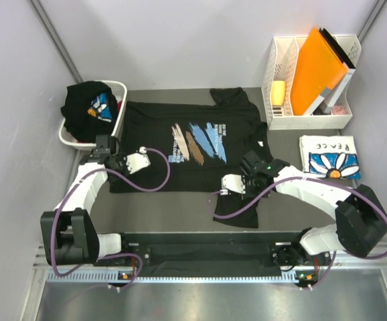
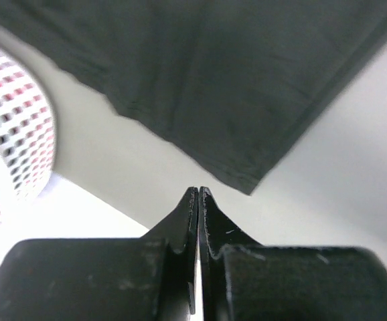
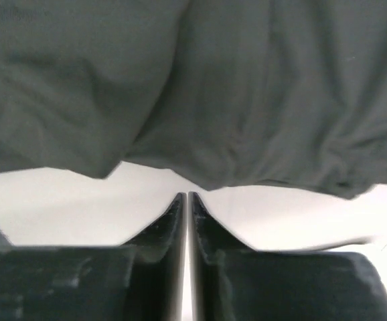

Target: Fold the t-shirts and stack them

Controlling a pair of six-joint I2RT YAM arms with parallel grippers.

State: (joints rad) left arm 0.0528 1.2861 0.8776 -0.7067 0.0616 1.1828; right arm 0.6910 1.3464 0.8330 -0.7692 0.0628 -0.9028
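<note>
A black t-shirt (image 1: pixel 187 144) with a blue, white and tan brush-stroke print lies spread flat in the middle of the table, its sleeves pointing far and near. Another black t-shirt (image 1: pixel 86 107) is bunched in the white basket. At the right lies a folded white t-shirt (image 1: pixel 329 158) with a daisy print. My left gripper (image 1: pixel 111 155) hovers at the spread shirt's left edge; its jaws (image 2: pixel 198 189) are shut and empty, just short of a shirt corner (image 2: pixel 213 80). My right gripper (image 1: pixel 247 172) is over the near sleeve area, shut (image 3: pixel 187 194) on nothing, with dark fabric (image 3: pixel 247 100) just ahead.
The white laundry basket (image 1: pixel 118 119) (image 2: pixel 13 134) stands at the far left and shows beside my left gripper. A white file rack (image 1: pixel 279 67) with an orange folder (image 1: pixel 317 67) stands at the far right. Grey walls close in both sides.
</note>
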